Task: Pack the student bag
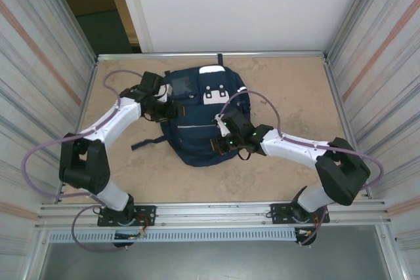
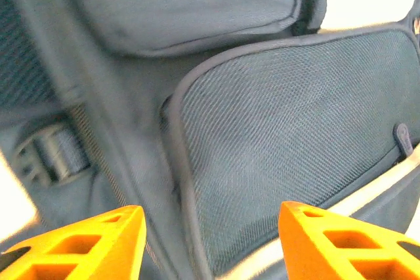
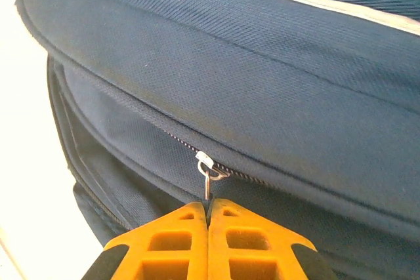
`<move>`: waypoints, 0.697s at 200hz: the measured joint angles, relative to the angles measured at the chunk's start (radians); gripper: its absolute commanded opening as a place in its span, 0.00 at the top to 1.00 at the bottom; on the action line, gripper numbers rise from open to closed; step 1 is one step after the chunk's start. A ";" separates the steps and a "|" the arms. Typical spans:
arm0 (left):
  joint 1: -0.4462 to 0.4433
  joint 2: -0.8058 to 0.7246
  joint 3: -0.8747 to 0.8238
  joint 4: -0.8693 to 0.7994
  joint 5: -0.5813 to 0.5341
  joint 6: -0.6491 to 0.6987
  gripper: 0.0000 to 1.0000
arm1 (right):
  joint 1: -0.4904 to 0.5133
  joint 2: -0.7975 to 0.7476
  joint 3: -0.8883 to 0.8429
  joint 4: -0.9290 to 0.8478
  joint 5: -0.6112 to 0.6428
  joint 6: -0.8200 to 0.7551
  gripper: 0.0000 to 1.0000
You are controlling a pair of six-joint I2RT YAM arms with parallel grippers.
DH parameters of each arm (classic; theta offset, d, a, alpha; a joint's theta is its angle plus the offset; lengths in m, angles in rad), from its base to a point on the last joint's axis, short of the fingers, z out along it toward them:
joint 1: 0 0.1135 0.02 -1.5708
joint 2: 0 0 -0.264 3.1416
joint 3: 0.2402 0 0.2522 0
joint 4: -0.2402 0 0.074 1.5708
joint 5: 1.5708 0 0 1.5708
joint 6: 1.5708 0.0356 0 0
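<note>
Student bag [image 1: 197, 119] lies mid-table, 12 o'clock of the bases. Right gripper [image 3: 208, 209] clenched on zipper pull [image 3: 206, 180]; left gripper [image 2: 210, 227] released, hovering over mesh pocket [image 2: 282, 142]. Zip looks closed here; cannot tell if contents are in.

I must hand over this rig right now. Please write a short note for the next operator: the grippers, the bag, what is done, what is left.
Bag: lies flat in the middle of the table.
Left gripper: open, holding nothing, close over the mesh pocket.
Right gripper: shut on a zipper pull.
Done: the pull is gripped.
Left: probably run that zip. How far it is open cannot be told.
</note>
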 measured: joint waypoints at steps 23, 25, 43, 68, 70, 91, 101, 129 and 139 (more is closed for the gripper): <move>-0.025 -0.145 -0.108 -0.017 -0.042 -0.101 0.36 | 0.043 0.027 0.014 0.026 -0.002 0.029 1.00; -0.029 -0.158 -0.119 -0.019 -0.046 -0.111 0.36 | 0.045 0.029 0.016 0.028 -0.002 0.033 1.00; -0.097 -0.249 -0.213 -0.031 -0.066 -0.216 0.33 | 0.066 0.038 0.039 0.034 -0.003 0.044 1.00; -0.169 -0.262 -0.289 -0.011 -0.074 -0.351 0.33 | 0.091 0.038 0.050 0.050 -0.001 0.050 1.00; -0.171 -0.259 -0.293 -0.009 -0.075 -0.361 0.33 | 0.093 0.038 0.051 0.050 -0.001 0.050 1.00; -0.172 -0.219 -0.300 0.017 -0.093 -0.430 0.42 | 0.112 0.040 0.062 0.050 0.003 0.051 1.00; -0.172 -0.193 -0.297 0.037 -0.109 -0.458 0.53 | 0.122 0.040 0.062 0.053 0.009 0.051 1.00; -0.172 -0.146 -0.268 0.013 -0.162 -0.492 0.93 | 0.143 0.047 0.063 0.047 0.042 0.065 1.00; -0.170 -0.146 -0.251 0.010 -0.172 -0.484 1.00 | 0.143 0.047 0.063 0.043 0.057 0.066 1.00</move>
